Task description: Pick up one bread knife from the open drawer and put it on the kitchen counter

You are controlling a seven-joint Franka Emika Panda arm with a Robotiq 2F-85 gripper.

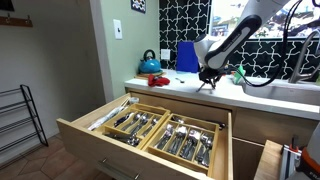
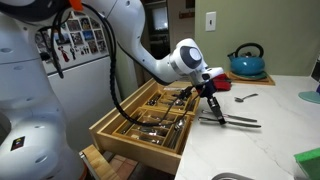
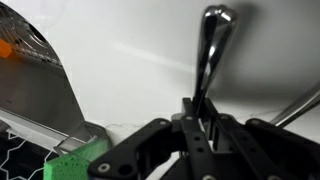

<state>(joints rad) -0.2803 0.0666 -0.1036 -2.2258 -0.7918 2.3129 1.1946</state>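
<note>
The open drawer (image 1: 78, 127) is pulled out below the kitchen counter (image 1: 170, 88), and its two wooden divider trays (image 1: 128, 112) are filled with silver cutlery (image 1: 185, 138). The gripper (image 3: 200, 115) stands low over the white counter, jaws drawn narrow around a bread knife (image 3: 210, 45) whose silver length lies on the countertop in an exterior view (image 2: 240, 121). A teal kettle (image 2: 247, 62) sits farther back, and a silver sink (image 1: 295, 92) is set into the counter near the arm.

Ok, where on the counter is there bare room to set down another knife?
The kitchen counter is bare between the knives, the small utensil and the green object. It is partly covered beside the gripper, where that cutlery lies.
</note>
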